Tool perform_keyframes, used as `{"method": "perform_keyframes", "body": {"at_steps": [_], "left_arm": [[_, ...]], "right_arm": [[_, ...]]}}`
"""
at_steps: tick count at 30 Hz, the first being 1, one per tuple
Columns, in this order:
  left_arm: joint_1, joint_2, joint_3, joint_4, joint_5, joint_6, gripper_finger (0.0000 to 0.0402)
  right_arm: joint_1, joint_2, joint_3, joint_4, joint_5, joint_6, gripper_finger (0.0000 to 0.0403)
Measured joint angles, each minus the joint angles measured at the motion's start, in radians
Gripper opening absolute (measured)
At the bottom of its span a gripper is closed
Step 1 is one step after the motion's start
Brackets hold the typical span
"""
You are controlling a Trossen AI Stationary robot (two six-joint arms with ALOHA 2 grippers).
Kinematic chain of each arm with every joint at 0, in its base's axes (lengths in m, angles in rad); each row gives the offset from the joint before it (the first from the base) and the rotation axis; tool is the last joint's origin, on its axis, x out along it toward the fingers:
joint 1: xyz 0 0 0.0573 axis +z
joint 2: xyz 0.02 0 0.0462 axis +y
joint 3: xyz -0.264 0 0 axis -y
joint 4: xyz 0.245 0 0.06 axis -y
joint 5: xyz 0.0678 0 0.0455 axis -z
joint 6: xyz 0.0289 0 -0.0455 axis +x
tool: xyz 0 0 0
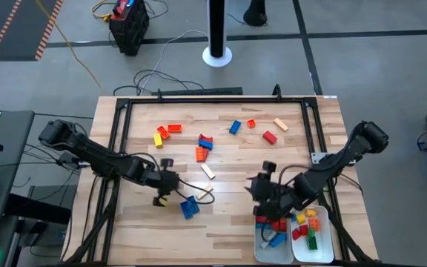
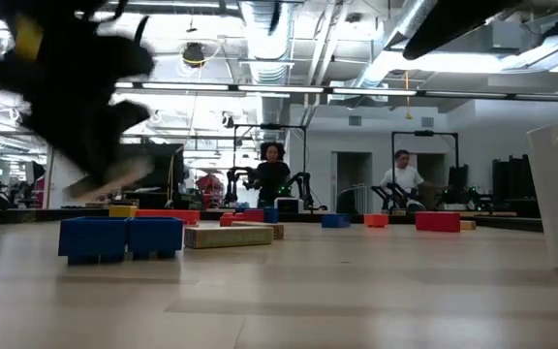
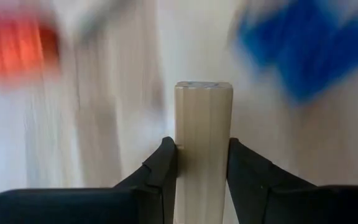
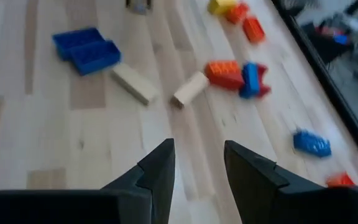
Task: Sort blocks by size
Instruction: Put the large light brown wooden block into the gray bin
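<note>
We are looking down on a pale wooden plank table (image 1: 221, 215) with a dark frame round it, and plastic studded bricks are lying scattered across it. The left tool (image 3: 201, 163) is pinching a long tan brick (image 3: 202, 124): its two dark fingers (image 3: 160, 171) are pressing against the brick's smooth flat sides, and the brick is sticking out forward between them, with faint round studs showing at its far end. In the high view that left tool (image 1: 161, 194) is sitting over the near left part of the table, just beside a pair of blue bricks (image 1: 190, 208), which the low view is showing as two squat blocks side by side (image 2: 122, 237).

The right tool (image 4: 196, 168) is hanging with its fingers partly apart and nothing between them; we are seeing bare wood through the gap. From above, it (image 1: 262, 189) is hovering at the far edge of the two white trays (image 1: 259, 248) that sit side by side at the near right edge. Both are holding a jumble of red, yellow, blue, orange and green bricks; we cannot count those.

Out on the open table we are counting two more tan bricks (image 1: 207, 171) near the middle, another tan one (image 1: 280, 124) far right, a red one (image 1: 269, 137) beside it, a lone blue one (image 1: 234, 127), a small orange one (image 1: 251, 123), an orange, red and yellow cluster (image 1: 166, 133) on the far left, and an orange, blue and red cluster (image 1: 204, 145) in the centre.

Beyond the table, the low view is showing two people (image 2: 272, 174) far back in the room.
</note>
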Motion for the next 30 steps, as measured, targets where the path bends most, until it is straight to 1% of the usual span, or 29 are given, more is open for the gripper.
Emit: {"method": "perform_keyframes", "body": {"at_steps": [3, 6, 9, 12, 16, 19, 25, 30], "left_arm": [[0.000, 0.003, 0.002, 0.211, -0.003, 0.043, 0.0103], [0.000, 0.026, 0.002, 0.408, -0.004, 0.083, 0.0109], [0.000, 0.043, 0.002, 0.523, -0.004, 0.120, 0.0108], [0.000, 0.062, 0.002, 0.601, -0.005, 0.153, 0.0106], [0.000, 0.098, 0.002, 0.720, -0.005, 0.172, 0.0107], [0.000, 0.135, 0.002, 0.808, -0.006, 0.185, 0.0108], [0.001, 0.200, 0.002, 0.952, -0.012, 0.195, 0.0108], [0.001, 0.215, 0.002, 1.029, -0.016, 0.216, 0.0108]], "right_arm": [[0.001, 0.070, 0.000, 0.136, 0.060, -0.069, 0.0168], [-0.008, 0.143, 0.000, 0.276, 0.066, -0.165, 0.0168], [-0.021, 0.173, -0.002, 0.399, 0.061, -0.214, 0.0169], [-0.027, 0.176, -0.001, 0.493, 0.056, -0.268, 0.0175], [-0.041, 0.175, -0.001, 0.640, 0.054, -0.389, 0.0193], [-0.057, 0.177, -0.001, 0.736, -0.002, -0.471, 0.0212], [-0.098, 0.178, 0.000, 0.786, -0.082, -0.492, 0.0248], [-0.123, 0.179, 0.000, 0.813, -0.132, -0.492, 0.0255]]}}
